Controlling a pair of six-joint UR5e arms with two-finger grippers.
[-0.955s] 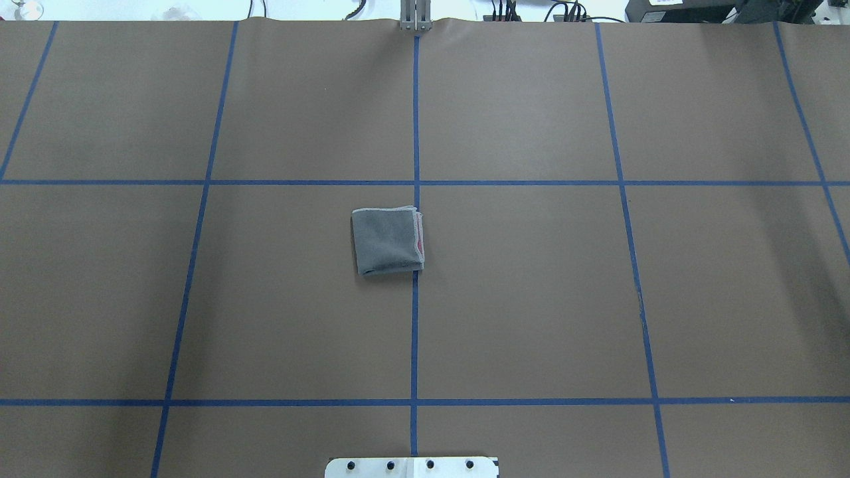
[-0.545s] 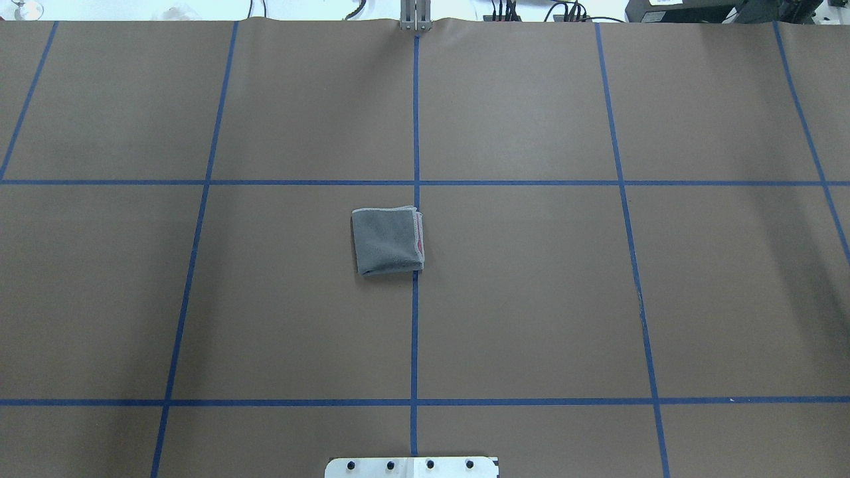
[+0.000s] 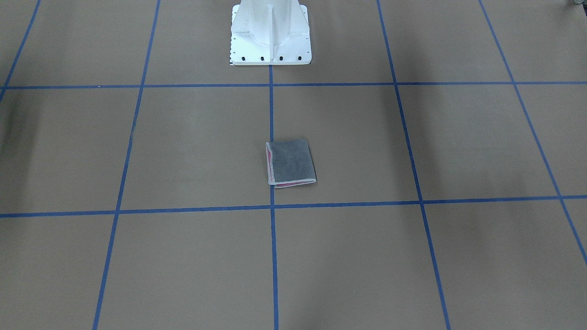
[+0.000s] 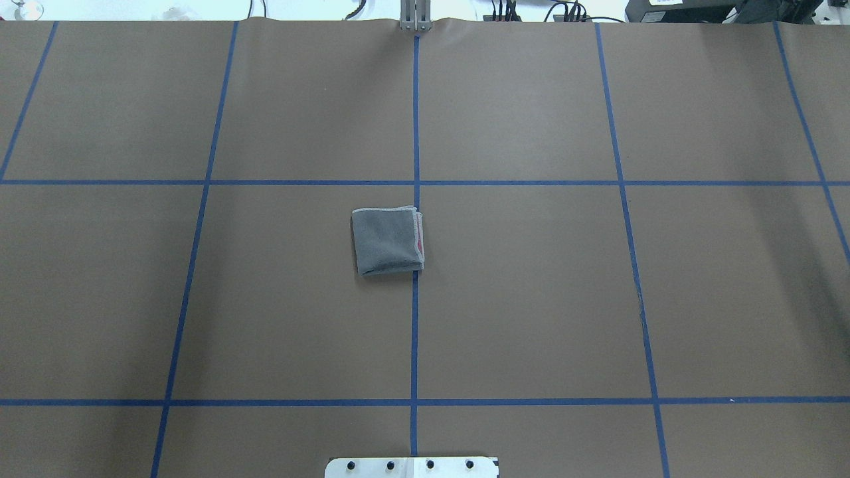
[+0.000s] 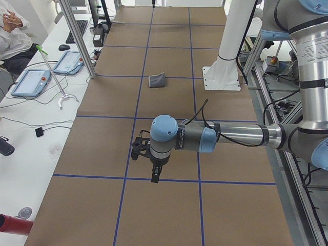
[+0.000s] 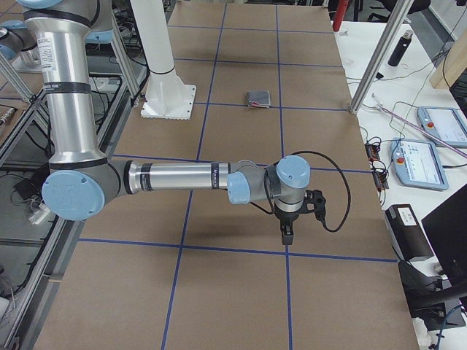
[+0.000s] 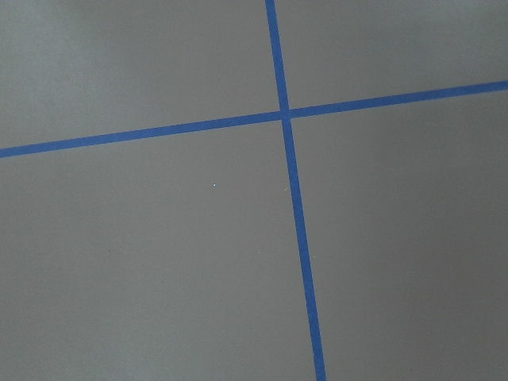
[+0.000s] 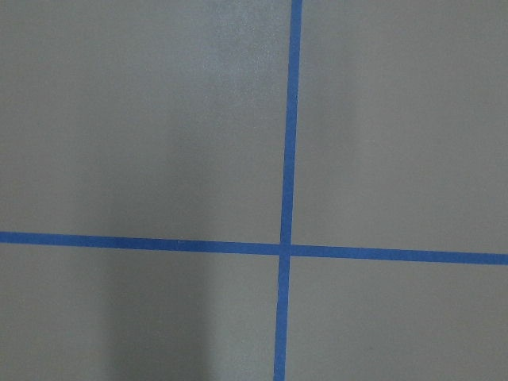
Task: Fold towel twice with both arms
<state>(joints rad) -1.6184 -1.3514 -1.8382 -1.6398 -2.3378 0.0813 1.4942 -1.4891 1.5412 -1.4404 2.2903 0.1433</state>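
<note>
The brown counter (image 4: 531,299), gridded with blue tape lines (image 4: 415,332), is filling the overhead and front-facing views, while the arms are appearing only in the two side views. The left arm (image 5: 230,136) is reaching out high over one end of the counter, its left tool (image 5: 155,178) pointing down well above a tape line. The right arm (image 6: 175,176) is doing likewise at the other end with the right tool (image 6: 286,238). From these angles I cannot tell whether either tool's fingers are apart or together. The white pedestal (image 3: 270,36) is standing at the counter's edge. The towel (image 4: 388,241), folded into a small square with its dark grey face up and pink peeking out at the hemmed edges, is lying flat between the two tools, well apart from each. Each wrist camera is showing only counter and crossing tape lines beneath its tool.
</note>
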